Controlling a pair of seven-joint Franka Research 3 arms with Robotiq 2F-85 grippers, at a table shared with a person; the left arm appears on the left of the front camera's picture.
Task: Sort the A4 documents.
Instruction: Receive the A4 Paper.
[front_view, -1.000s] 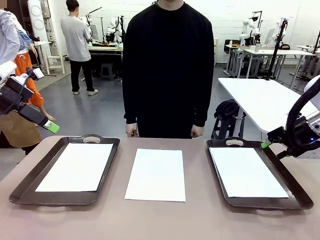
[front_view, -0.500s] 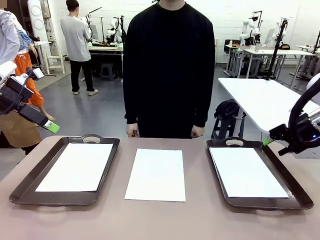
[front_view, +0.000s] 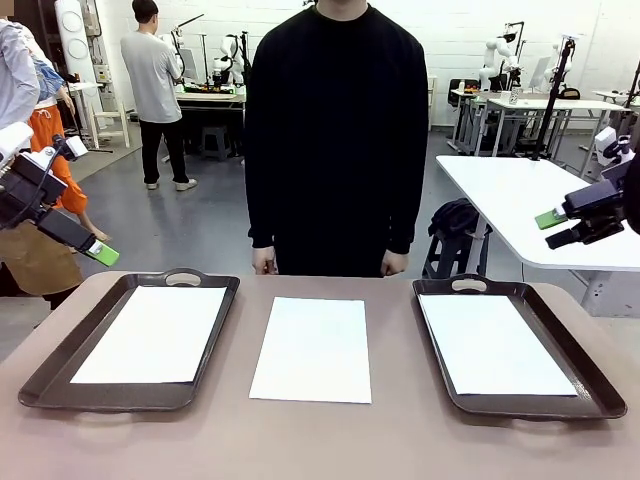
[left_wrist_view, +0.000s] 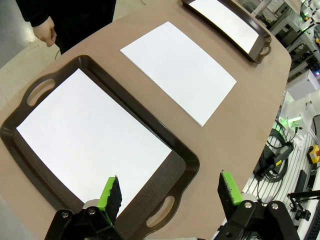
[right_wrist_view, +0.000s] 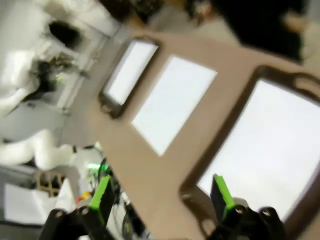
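Right claw (front_view: 554, 229) has risen higher

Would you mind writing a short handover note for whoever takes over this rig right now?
Grippers: the left gripper is open and empty, raised over the left tray. The right gripper is open and empty, raised beyond the right tray.
Documents: the left sheet lies in the left tray, the right sheet in the right tray, and the middle sheet flat on the bare table between them.
Done: two sheets sit in trays.
Left: the middle sheet needs a tray. The sheets look blank, so I cannot tell which. The person stands at the far side, hands down.
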